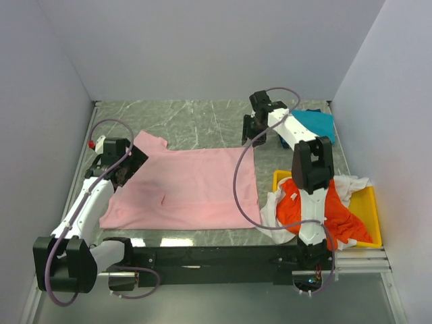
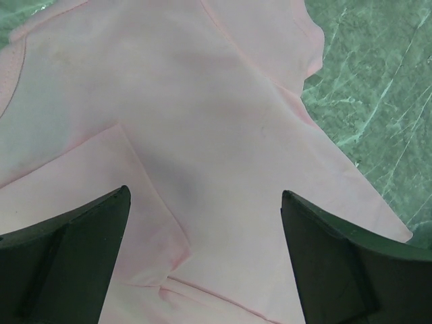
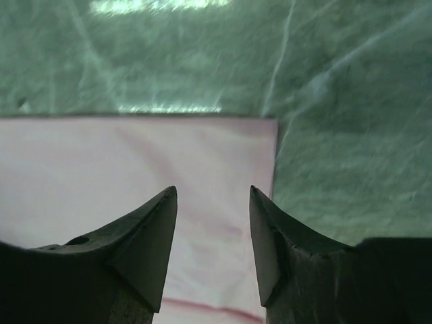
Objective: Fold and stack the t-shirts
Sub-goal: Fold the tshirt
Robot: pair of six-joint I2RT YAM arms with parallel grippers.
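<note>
Okay, pink tee flat, both grippers over it

I see the pink t-shirt (image 1: 189, 185) lying flat on the marble table (image 1: 196, 121), left of centre. Its neck end points left and its hem is on the right. There are a few soft creases and the near side, with its sleeve, is folded over the body.

My left gripper (image 1: 123, 164) sits over the shirt's left end, by the far sleeve. In the left wrist view its jaws are spread wide (image 2: 206, 196). Pink cloth (image 2: 223, 135) and a sleeve seam fill the gap between them, with nothing pinched. Green table (image 2: 378, 88) shows off to the right.

My right gripper (image 1: 252, 135) is at the shirt's far right hem corner. In the right wrist view the jaws (image 3: 212, 192) have a narrower gap and are not closed. They are over the cloth, just inside its right edge, just short of its corner, with bare table (image 3: 337, 135) beyond. I can't tell if the tips touch the fabric.

The teal-blue t-shirt (image 1: 317, 123) is folded flat in the far right corner, just beyond the right arm. The orange-red t-shirt (image 1: 344, 223) and the white t-shirt (image 1: 270, 210) are heaped together in the yellow tray (image 1: 370, 209) at near right. The white one spills over the tray's left edge onto the table, close to the pink hem.
</note>
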